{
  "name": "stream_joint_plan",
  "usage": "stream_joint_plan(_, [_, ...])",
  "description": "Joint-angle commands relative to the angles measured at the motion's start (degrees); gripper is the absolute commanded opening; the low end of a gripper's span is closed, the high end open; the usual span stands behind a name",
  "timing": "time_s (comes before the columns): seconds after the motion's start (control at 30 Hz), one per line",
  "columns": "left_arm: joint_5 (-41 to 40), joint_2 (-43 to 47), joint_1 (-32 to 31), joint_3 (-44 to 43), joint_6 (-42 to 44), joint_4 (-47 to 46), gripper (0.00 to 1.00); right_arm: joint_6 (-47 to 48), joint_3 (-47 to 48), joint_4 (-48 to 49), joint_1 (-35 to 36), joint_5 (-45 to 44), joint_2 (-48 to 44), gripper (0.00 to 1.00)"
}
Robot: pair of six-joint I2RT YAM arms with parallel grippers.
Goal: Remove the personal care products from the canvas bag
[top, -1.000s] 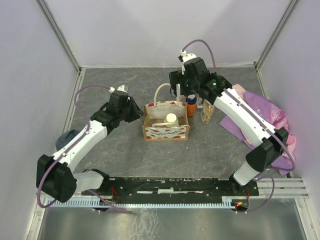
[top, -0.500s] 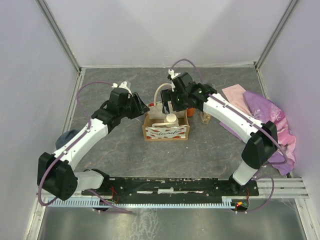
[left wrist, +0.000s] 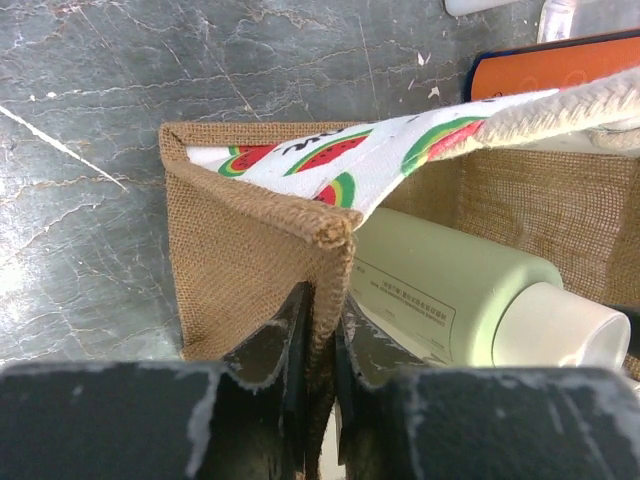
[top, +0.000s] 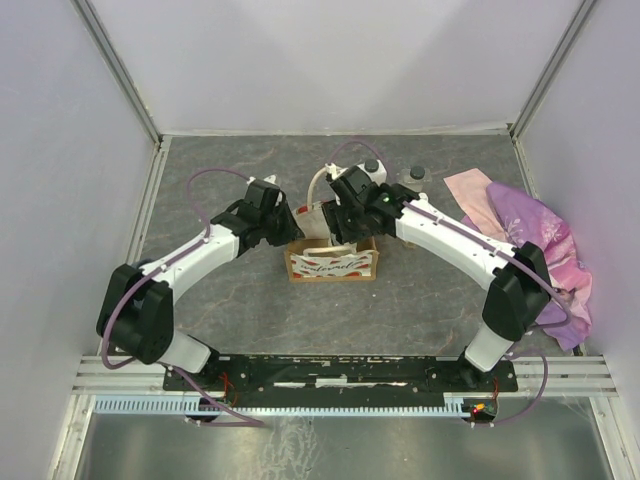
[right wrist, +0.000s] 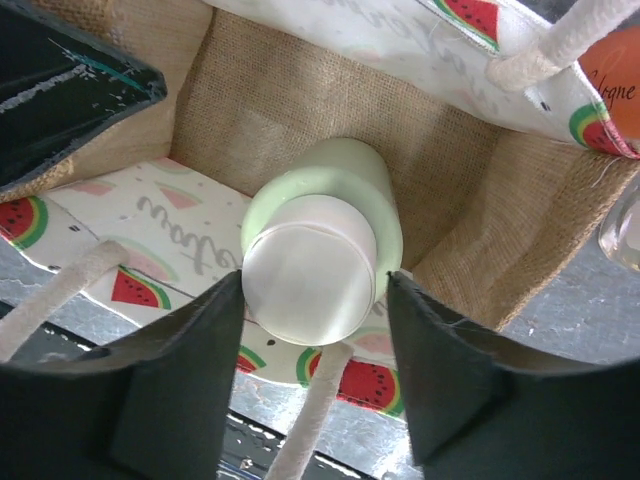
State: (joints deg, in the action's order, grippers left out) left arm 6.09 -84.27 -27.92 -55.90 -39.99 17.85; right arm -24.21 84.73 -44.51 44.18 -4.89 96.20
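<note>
The canvas bag (top: 332, 262) stands mid-table, with burlap walls (left wrist: 250, 250) and a watermelon print. A pale green bottle with a white cap (right wrist: 308, 280) leans inside it and also shows in the left wrist view (left wrist: 450, 290). My left gripper (top: 283, 226) is shut on the bag's left wall, with burlap pinched between its fingers (left wrist: 300, 330). My right gripper (top: 345, 228) is inside the bag mouth, open, with one jaw on each side of the bottle's cap (right wrist: 315, 292). An orange bottle (right wrist: 615, 70) stands just outside the bag's far wall.
A dark-capped bottle (top: 372, 168) and a clear jar (top: 417, 176) stand on the table behind the bag. A pink-purple cloth (top: 530, 235) lies at the right, under my right arm. The bag's cream loop handles (right wrist: 560, 45) hang near my right gripper.
My right gripper has moved from above the bag's far side toward its near side and down around the green bottle. My left gripper has moved right and shut on the bag's left wall.
</note>
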Motion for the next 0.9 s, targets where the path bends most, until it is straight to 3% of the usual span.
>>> stream_joint_plan(0.0, [-2.8,1.8,-0.2,-1.4,1.9,2.0,0.18,0.0,1.9,-0.6,0.4,-3.5,0.4,0.61])
stream_joint_plan(0.23, [-3.6,3.8,-0.3,-1.7,2.2,3.7,0.19,0.6,4.4,-1.0,0.6,-5.9,-2.1,0.54])
stream_joint_plan(0.53, [-4.3,5.7,-0.2,0.2,1.7,4.7,0.21,3.3,14.2,-4.2,0.5,-8.7,-4.0,0.53])
stream_joint_plan(0.87, [-11.1,8.9,-0.1,1.4,2.7,10.7,0.21,8.1,32.1,-9.7,-0.1,-14.4,-1.0,0.54])
